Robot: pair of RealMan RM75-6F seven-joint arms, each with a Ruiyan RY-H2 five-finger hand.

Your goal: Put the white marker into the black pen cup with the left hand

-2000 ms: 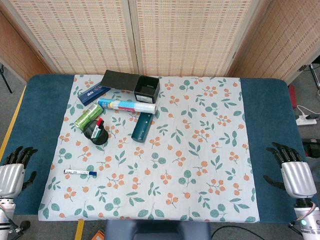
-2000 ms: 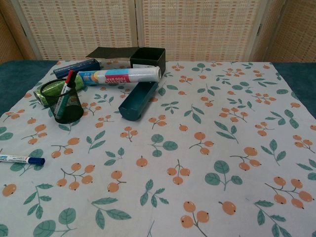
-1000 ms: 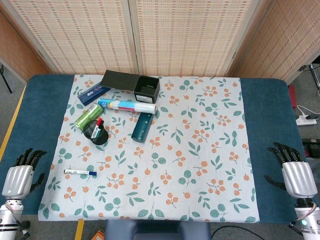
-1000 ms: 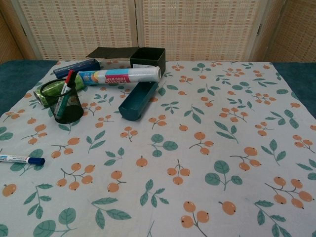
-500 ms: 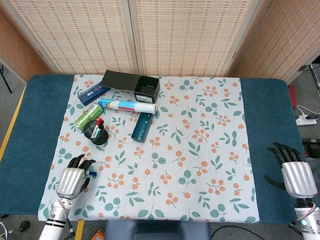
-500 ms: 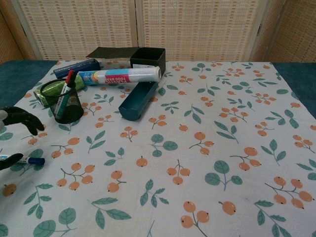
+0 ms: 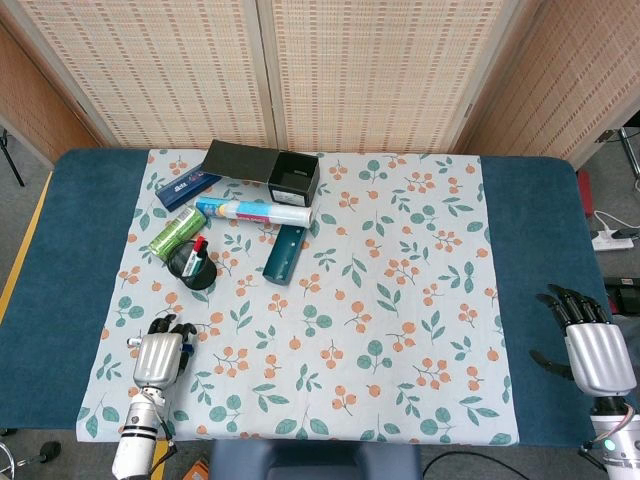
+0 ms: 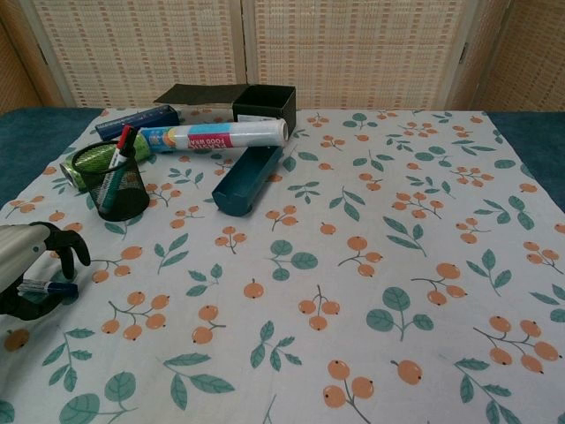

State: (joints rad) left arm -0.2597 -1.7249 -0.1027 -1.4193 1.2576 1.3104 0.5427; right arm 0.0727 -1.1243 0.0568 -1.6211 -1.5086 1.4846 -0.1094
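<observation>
The white marker with a blue cap (image 8: 46, 288) lies on the floral cloth near the front left corner. My left hand (image 7: 161, 356) arches right over it, and in the chest view the left hand (image 8: 28, 265) has its fingers curled above the marker and its thumb below. No firm grip on it shows. In the head view the hand hides most of the marker. The black mesh pen cup (image 7: 192, 268) stands upright behind the hand, holding a red-capped pen. The pen cup (image 8: 113, 184) is apart from the hand. My right hand (image 7: 591, 352) hovers open at the table's right edge.
Behind the cup lie a green roll (image 7: 177, 231), a white wrap roll (image 7: 253, 211), a blue box (image 7: 187, 187), a black open box (image 7: 293, 177) and a teal tray (image 7: 283, 254). The cloth's front edge (image 7: 300, 432) runs close to the left hand.
My left hand has swung in from the table's left edge onto the cloth and now sits over the marker, fingers curling around it. The marker, cup and right hand have stayed put.
</observation>
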